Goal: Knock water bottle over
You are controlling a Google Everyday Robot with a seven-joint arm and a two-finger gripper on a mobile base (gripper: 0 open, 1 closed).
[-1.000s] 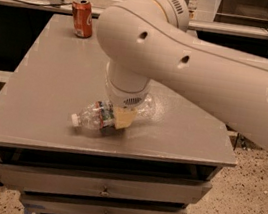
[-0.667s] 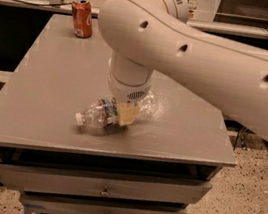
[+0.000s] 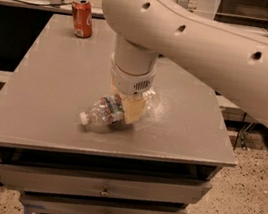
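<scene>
since the water bottle (image 3: 104, 112) lies on its side on the counter (image 3: 50, 91), a little back from the front edge and about midway along it, the knock-over looks to be done already. its white cap (image 3: 83, 118) points toward the front-left corner and its clear base end (image 3: 155, 105) angles toward the back-right corner. the gripper (image 3: 131, 109) hangs straight down from the arm's (image 3: 209, 45) wrist, directly over the bottle's middle, its tan tip covering the label band on the near side and touching or nearly touching the plastic. from this angle i cannot tell whether the jaws are wide, narrow, or clamped round the bottle; the wrist housing hides the far side. my guess is the low reach is there because a grip on the bottle's body is what laid it down, and the tool has ended where the bottle came to rest.

a soda can (image 3: 82, 17) stands upright at the back-left corner, well apart from bottle and gripper, and nothing lies between them. the thick arm sweeps in over the back-right corner and right edge, hiding part of the surface there. below the front edge sit drawers (image 3: 105, 191), shut. a round bottle may roll toward the front edge if nudged.
</scene>
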